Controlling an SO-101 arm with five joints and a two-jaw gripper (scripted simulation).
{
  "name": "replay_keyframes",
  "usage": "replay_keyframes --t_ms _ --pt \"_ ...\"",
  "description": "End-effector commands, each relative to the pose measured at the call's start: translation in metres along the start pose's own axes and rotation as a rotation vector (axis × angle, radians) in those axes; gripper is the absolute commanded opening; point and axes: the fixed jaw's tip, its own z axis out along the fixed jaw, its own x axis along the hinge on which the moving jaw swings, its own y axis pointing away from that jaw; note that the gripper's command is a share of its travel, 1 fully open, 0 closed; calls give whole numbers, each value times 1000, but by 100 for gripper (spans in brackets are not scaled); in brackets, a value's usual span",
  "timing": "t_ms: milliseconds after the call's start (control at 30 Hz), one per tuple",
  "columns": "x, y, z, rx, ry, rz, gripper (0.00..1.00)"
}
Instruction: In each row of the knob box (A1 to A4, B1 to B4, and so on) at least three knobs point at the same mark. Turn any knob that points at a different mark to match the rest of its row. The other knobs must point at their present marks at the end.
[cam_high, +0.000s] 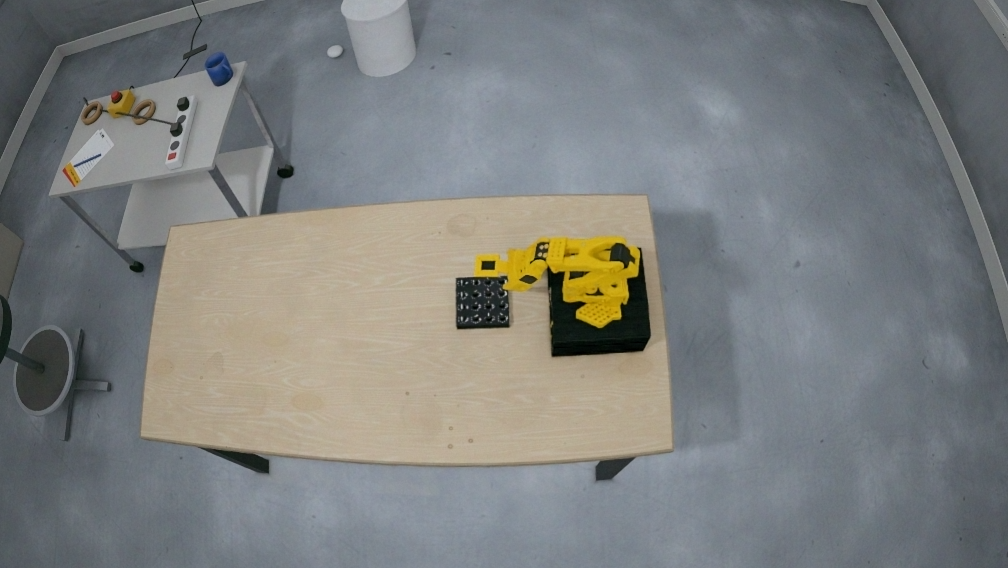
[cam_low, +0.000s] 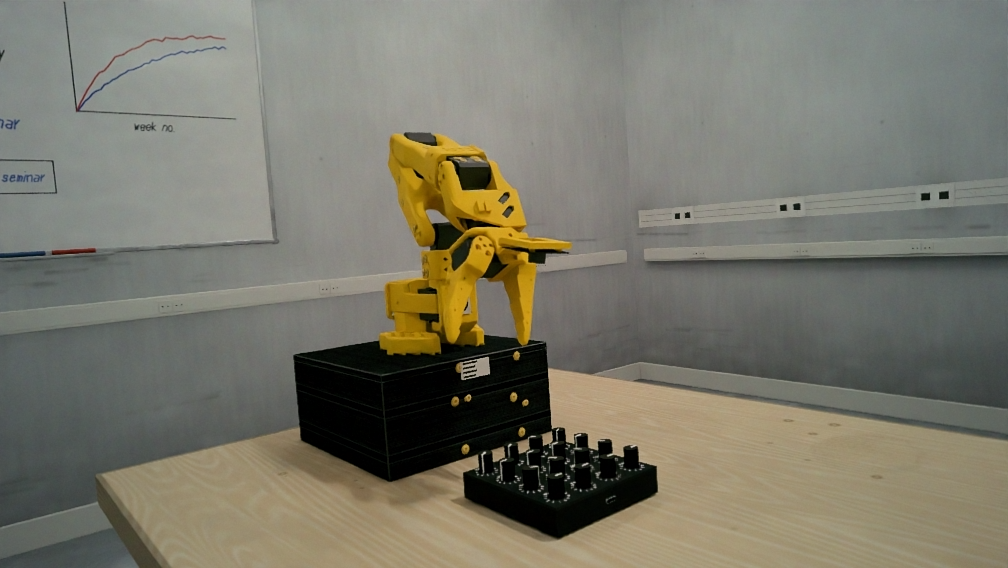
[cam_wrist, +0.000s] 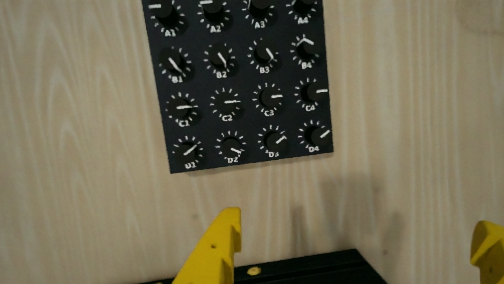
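The black knob box (cam_high: 461, 322) (cam_low: 536, 515) (cam_wrist: 205, 127) lies flat on the wooden table (cam_high: 317, 338), just left of the arm's black base block (cam_high: 599, 338) (cam_low: 395, 423) (cam_wrist: 310, 267). In the wrist view rows B, C and D show whole and row A is cut off at the top. Knob B4 (cam_wrist: 304, 50) points up and to the left, unlike B1 to B3. Knob D2 (cam_wrist: 231, 147) points down and to the right, unlike D1, D3 and D4. Row C points all one way. My gripper (cam_high: 502, 273) (cam_low: 543, 292) (cam_wrist: 356, 220) is open and empty. It hangs high above the table beside the box's near edge.
The base block stands close to the table's right edge. Off the table, a white side trolley (cam_high: 141, 141) with small items stands at the far left, with a white bin (cam_high: 378, 35) behind and a round stool (cam_high: 43, 369) on the floor.
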Motion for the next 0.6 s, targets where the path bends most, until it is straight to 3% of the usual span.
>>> replay_keyframes --t_ms 0,567 --pt "3 3 0 -9 9 51 40" --pt "2 4 0 -11 9 78 40"
